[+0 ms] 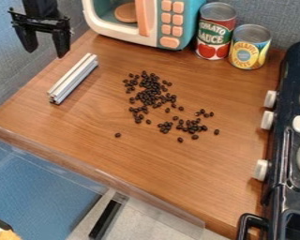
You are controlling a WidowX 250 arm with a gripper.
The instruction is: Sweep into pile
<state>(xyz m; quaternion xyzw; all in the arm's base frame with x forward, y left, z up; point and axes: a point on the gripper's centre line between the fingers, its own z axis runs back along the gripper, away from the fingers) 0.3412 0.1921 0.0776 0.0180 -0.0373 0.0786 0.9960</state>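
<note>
Fetching a sweeper seems the step in hand. The claw [46, 53] hangs empty at the view's 10 to 11 o'clock, fingers spread wide. The silver bar [74, 78] lies on the bench [84, 136] at 10 o'clock from the dark beans [151, 91], which trail off towards 5 o'clock, with one loner at 7. The next move likely calls for lowering at 5 o'clock, straddling the bar and gripping it squarely before any sweeping.

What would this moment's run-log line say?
end effector: open, empty, upper left of view | metal bar: lying on counter, untouched | dark beans: scattered, not one pile
</note>
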